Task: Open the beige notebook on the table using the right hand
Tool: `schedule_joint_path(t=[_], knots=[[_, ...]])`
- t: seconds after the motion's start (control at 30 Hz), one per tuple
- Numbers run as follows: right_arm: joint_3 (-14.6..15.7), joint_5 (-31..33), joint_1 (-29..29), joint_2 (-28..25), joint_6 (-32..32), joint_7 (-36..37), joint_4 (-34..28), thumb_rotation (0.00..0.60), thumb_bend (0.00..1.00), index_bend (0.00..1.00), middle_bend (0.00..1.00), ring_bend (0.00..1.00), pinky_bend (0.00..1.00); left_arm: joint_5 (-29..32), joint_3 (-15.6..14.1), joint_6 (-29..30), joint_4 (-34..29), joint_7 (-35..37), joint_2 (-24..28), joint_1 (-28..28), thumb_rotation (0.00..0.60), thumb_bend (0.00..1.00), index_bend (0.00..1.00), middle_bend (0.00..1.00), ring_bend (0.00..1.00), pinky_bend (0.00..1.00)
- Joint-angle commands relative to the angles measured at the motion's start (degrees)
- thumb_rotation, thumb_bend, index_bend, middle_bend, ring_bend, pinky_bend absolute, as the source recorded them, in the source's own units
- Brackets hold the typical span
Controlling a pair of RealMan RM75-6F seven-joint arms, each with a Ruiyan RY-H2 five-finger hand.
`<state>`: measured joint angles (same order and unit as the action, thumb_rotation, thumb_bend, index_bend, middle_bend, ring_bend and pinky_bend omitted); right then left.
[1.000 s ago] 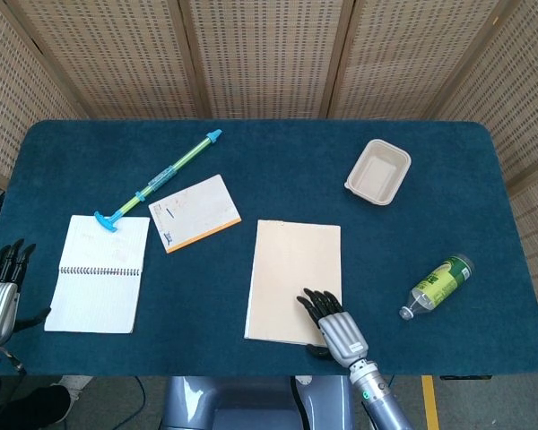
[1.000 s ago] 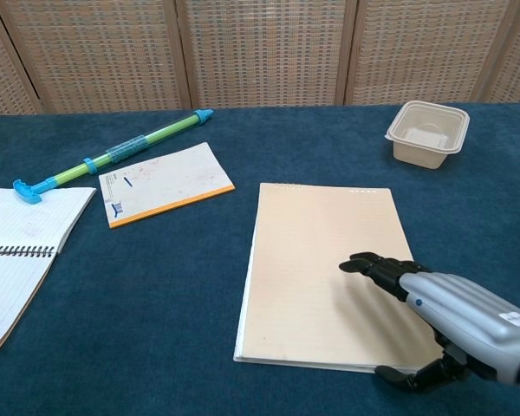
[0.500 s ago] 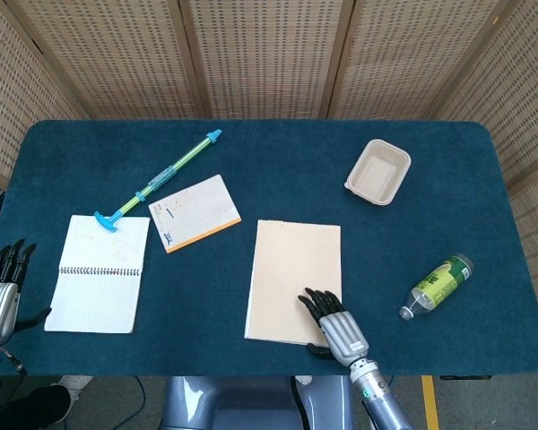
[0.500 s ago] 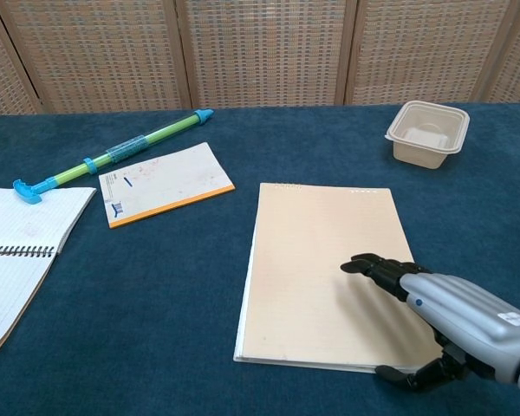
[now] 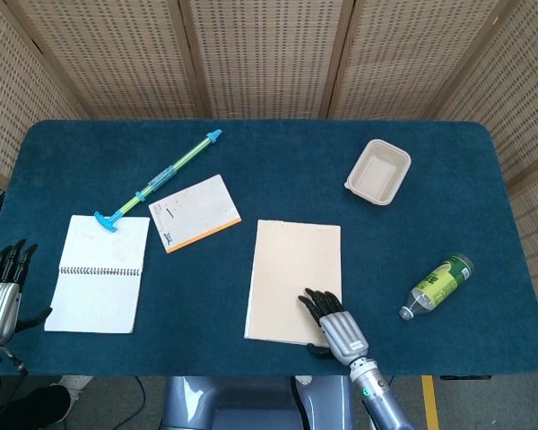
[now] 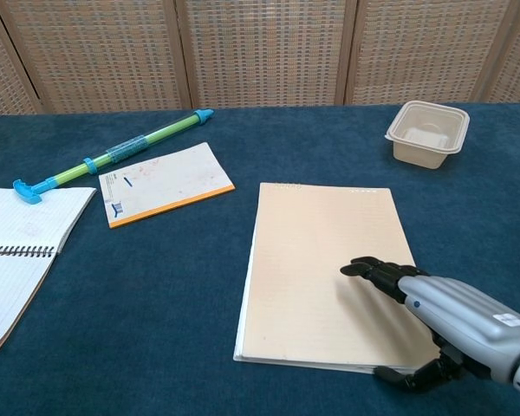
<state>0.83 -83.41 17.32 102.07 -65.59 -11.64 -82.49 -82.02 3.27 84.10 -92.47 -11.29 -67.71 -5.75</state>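
Note:
The beige notebook (image 5: 293,279) (image 6: 322,271) lies closed and flat near the table's front middle. My right hand (image 5: 334,323) (image 6: 440,316) is over its near right corner, palm down, fingers stretched out across the cover and the thumb down by the front edge. It holds nothing. Whether the fingers touch the cover I cannot tell. My left hand (image 5: 0,288) shows only in the head view, over the table's left edge, fingers straight and apart, empty.
An open spiral notebook (image 5: 100,273) lies at the left, an orange-edged notepad (image 5: 194,212) and a green and blue pen-like stick (image 5: 159,177) behind it. A beige tray (image 5: 377,171) sits at the back right, a green bottle (image 5: 438,284) lies at the right.
My right hand has hardly moved. The notebook stays closed and the left hand has not moved.

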Motion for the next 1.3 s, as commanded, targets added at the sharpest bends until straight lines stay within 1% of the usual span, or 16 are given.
schedule_joint_path(t=[0.03,0.13,0.17,0.33,0.43,0.5,0.7,0.9,1.17,1.3], knots=[[-0.2,0.3,0.2,0.1,0.3,-0.2,0.4,0.6,0.44,0.01,0.0,0.0,0.0,-0.1,-0.3,-0.6,-0.4,0.8,0.4,-0.1,0.6,0.0,0.0,0.0,0.0,0.0],[-0.5,0.7,0.5,0.3,0.8,-0.1,0.9,0.6,0.46,0.01,0.0,0.0,0.0,-0.1,-0.4,-1.0,-0.8,1.8,0.9,-0.2,0.6,0.0,0.0,0.0,0.0,0.0],[-0.6,0.9,0.6,0.4,0.9,0.0,1.1,0.6,0.48,0.02,0.0,0.0,0.0,-0.2,-0.4,-1.0,-0.7,1.8,0.9,-0.2,0.6,0.0,0.0,0.0,0.0,0.0],[-1.4,1.2,0.9,1.5,0.6,0.0,3.2,0.6,0.68,0.04,0.0,0.0,0.0,-0.1,-0.3,-0.8,-0.4,1.7,0.7,-0.2,0.6,0.0,0.0,0.0,0.0,0.0],[-2.0,0.8,1.2,2.0,0.1,0.8,4.0,0.6,0.73,0.04,0.0,0.0,0.0,-0.2,-0.2,-0.7,-0.4,1.5,0.6,-0.2,0.6,0.0,0.0,0.0,0.0,0.0],[-2.3,0.7,1.4,2.1,-0.2,1.1,4.3,0.6,0.74,0.04,0.0,0.0,0.0,-0.2,-0.2,-0.6,-0.4,1.5,0.6,-0.2,0.6,0.0,0.0,0.0,0.0,0.0],[-3.2,0.7,1.9,2.6,-0.6,1.6,5.0,0.6,0.75,0.05,0.0,0.0,0.0,-0.2,-0.3,-0.7,-0.5,1.4,0.5,-0.2,0.6,0.0,0.0,0.0,0.0,0.0],[-4.9,0.7,3.3,2.6,-0.6,1.2,4.5,0.6,0.74,0.05,0.0,0.0,0.0,0.1,-0.2,-0.7,-0.4,1.4,0.5,-0.2,0.6,0.0,0.0,0.0,0.0,0.0],[-8.2,3.5,6.6,1.7,2.5,-2.9,2.6,0.6,0.73,0.05,0.0,0.0,0.0,0.2,-0.2,-1.0,-0.5,1.4,0.5,-0.3,0.6,0.0,0.0,0.0,0.0,0.0],[-10.0,5.4,8.4,1.3,4.0,-5.3,1.9,0.6,0.7,0.05,0.0,0.0,0.0,0.5,-0.2,-1.2,-0.5,1.4,0.6,-0.3,0.6,0.0,0.0,0.0,0.0,0.0]])
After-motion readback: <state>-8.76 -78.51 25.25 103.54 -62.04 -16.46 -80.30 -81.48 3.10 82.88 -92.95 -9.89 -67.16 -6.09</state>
